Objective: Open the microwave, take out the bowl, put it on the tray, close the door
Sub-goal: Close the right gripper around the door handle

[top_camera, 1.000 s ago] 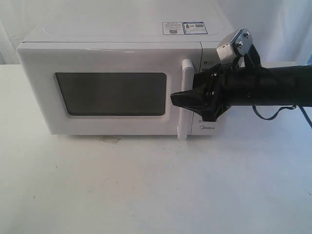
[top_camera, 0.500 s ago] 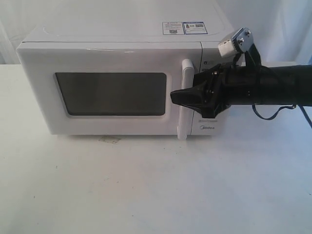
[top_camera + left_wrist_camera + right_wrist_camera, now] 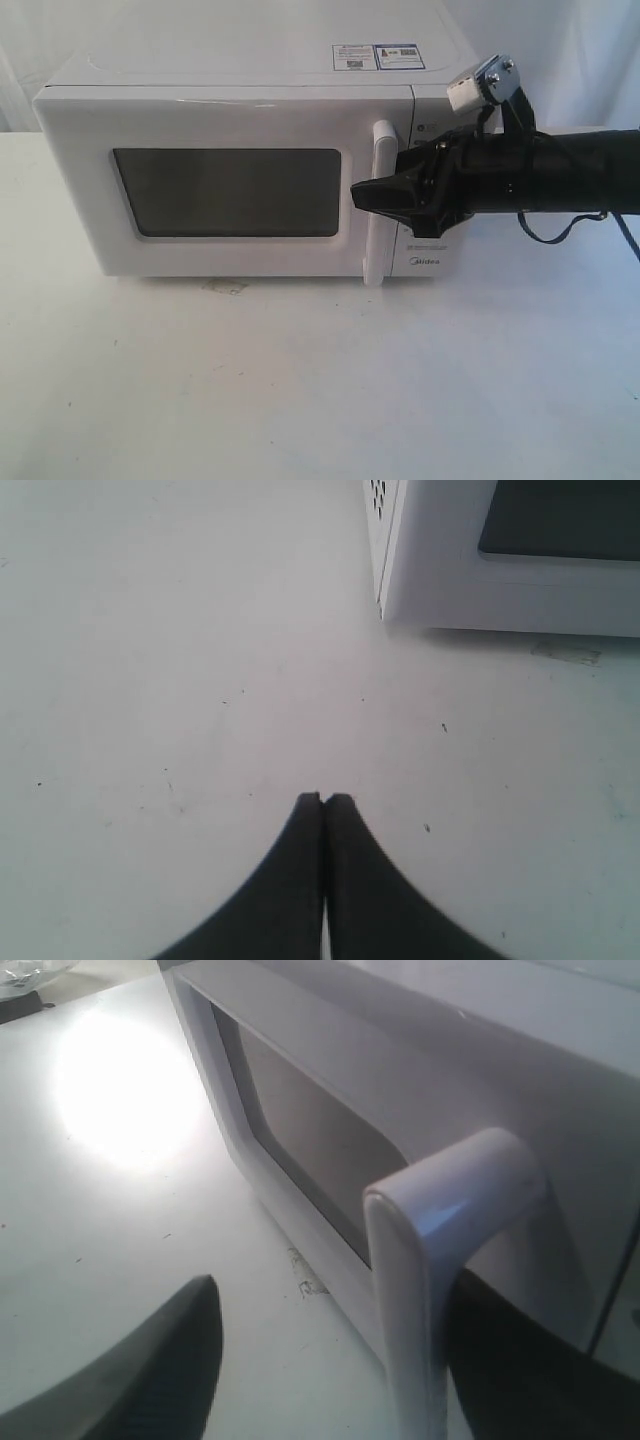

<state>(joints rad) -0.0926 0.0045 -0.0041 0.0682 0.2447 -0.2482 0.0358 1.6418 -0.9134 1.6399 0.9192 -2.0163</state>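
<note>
Door handle (image 3: 440, 1260) stands between the right gripper's (image 3: 362, 193) fingers (image 3: 165, 1370). One finger is on its window side with a clear gap, the other is behind it toward the control panel (image 3: 428, 262). Jaws are wide, not clamped. Over the last second the gripper crept up the bar and the gap looks slightly narrower, so the grasp is probably starting. The door (image 3: 230, 125) is still flush on the microwave (image 3: 240, 70). Bowl partly seen, on the table at the top-left corner of the right wrist view. Left gripper (image 3: 323, 802), pressed together and empty, hovers over the table (image 3: 300, 400) off the hinge-side corner and possibly in the door's swing.
</note>
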